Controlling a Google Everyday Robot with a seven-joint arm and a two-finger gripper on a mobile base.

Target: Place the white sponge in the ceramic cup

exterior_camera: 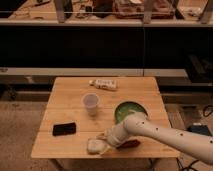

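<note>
Warm light brightens the desk [67, 100] against a dark, dim background; the gripper [103, 142], low at its front edge, is evenly lit

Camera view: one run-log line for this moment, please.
gripper: at white sponge, near edge of table | white sponge: on table, not in ceramic cup | ceramic cup: upright, mid-table, apart from gripper
</note>
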